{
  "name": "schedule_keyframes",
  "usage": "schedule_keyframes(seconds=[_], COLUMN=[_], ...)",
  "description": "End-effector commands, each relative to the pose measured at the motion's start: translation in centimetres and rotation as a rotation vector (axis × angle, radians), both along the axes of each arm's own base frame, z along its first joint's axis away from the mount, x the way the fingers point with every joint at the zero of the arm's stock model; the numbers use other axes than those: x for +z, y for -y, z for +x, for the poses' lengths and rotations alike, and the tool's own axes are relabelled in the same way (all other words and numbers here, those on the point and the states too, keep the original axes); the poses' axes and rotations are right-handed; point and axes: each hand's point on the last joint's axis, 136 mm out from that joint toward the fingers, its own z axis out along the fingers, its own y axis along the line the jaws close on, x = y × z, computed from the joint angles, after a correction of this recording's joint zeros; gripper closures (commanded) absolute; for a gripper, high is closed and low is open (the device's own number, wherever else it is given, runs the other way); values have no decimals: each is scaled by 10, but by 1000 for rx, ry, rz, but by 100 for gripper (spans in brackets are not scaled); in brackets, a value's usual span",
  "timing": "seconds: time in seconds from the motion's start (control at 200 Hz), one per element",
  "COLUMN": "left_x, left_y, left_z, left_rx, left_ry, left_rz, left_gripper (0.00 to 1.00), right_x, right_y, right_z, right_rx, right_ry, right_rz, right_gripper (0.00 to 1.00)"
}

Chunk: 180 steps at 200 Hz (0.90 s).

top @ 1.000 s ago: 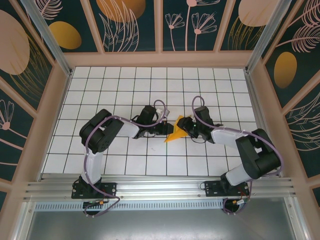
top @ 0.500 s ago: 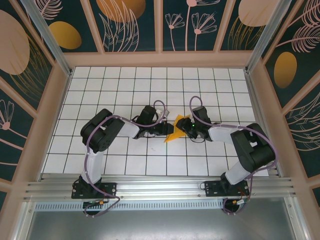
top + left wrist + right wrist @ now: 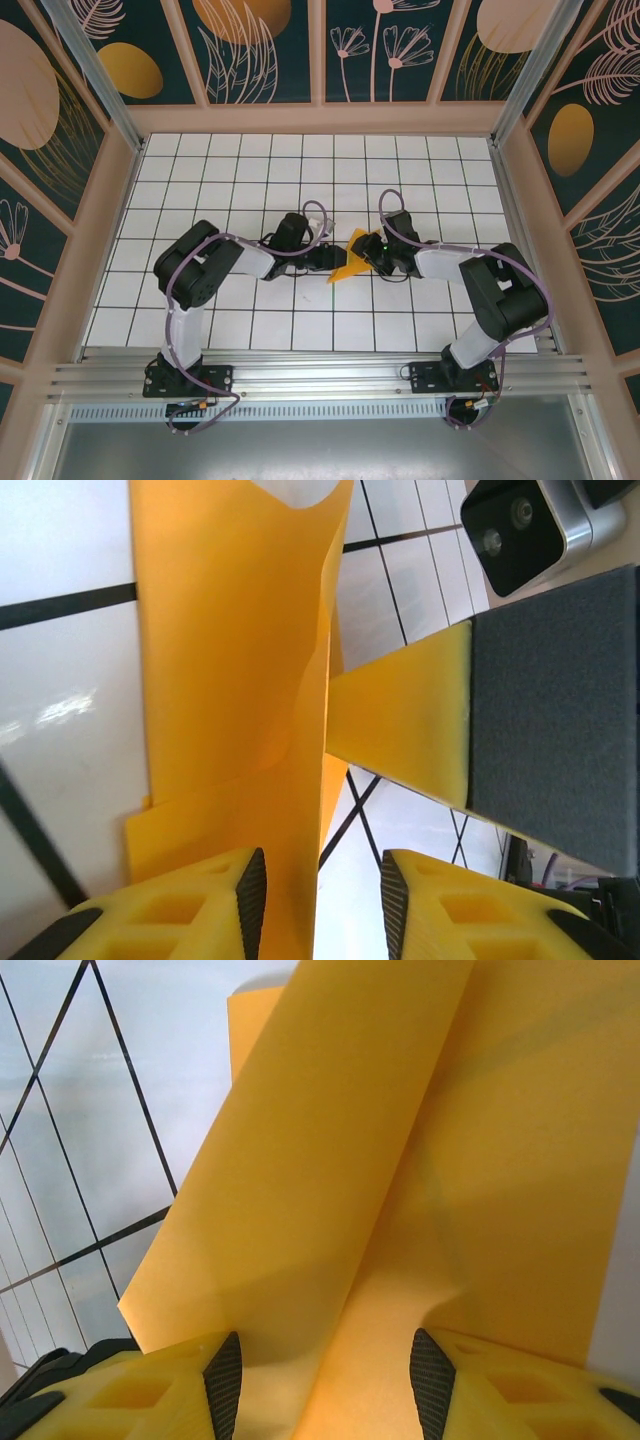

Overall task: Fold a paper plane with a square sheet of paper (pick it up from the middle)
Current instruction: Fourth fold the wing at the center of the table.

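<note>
White tiles (image 3: 250,180) lie partly hidden beneath folded paper (image 3: 350,263).

No readable text, label, brand mark, number or sign in any of the views

Sheet of paper (image 3: 230,630) thin, smooth, matt; white tiles (image 3: 60,710) glossy.
</note>
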Motion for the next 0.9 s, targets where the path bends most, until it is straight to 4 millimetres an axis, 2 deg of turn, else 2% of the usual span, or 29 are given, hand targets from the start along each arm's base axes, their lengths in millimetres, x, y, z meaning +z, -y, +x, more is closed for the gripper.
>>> schedule_keyframes(seconds=[0.0,0.135,0.365,0.896], left_x=[12,18,8,-6], left_y=[-9,-13,-17,-1], left_z=[6,5,-1,-9], left_rx=[35,48,51,-6], left_ry=[72,85,70,54], left_rz=[24,28,61,94], left_gripper=[61,61,62,63], right_x=[-18,-17,-17,-18], right_y=[13,13,13,13], right_z=[-11,-11,-12,-11], right_rx=[-31,-31,-30,-30], right_ry=[-91,-89,-91,-93], right_rz=[-56,-56,-57,-58], right_gripper=[48,48,48,48])
